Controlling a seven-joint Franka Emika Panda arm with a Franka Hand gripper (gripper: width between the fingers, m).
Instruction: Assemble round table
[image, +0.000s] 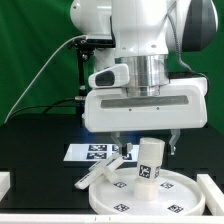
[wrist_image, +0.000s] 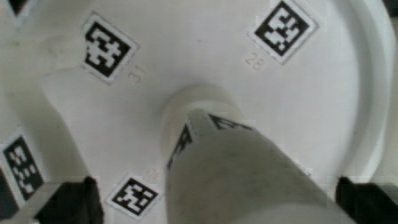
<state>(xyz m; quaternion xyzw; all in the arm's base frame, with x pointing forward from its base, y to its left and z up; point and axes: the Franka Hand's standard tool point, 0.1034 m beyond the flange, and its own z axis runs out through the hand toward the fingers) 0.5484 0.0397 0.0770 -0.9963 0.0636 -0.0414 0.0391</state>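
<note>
On the large rimmed round disc (image: 180, 192), which lies flat on the black desk (image: 30, 150) at its near side, the thick cylindrical leg (image: 150, 165) stands on end, close to the middle. Its long axis runs nearly vertical, with the plain top pointing up at the wrist. The wrist view looks almost straight down its length.

The pincer (image: 145, 152) is released, fingers spread either side of the leg and apparently clear of it. To seat the leg well, I judge it should close squarely on the upper part, hold the axis upright, and turn about that axis without dragging the disc.

The cross-shaped foot piece (image: 100, 173) lies at the disc's rim on the exterior view's left, with the marker board (image: 98, 150) farther back.
</note>
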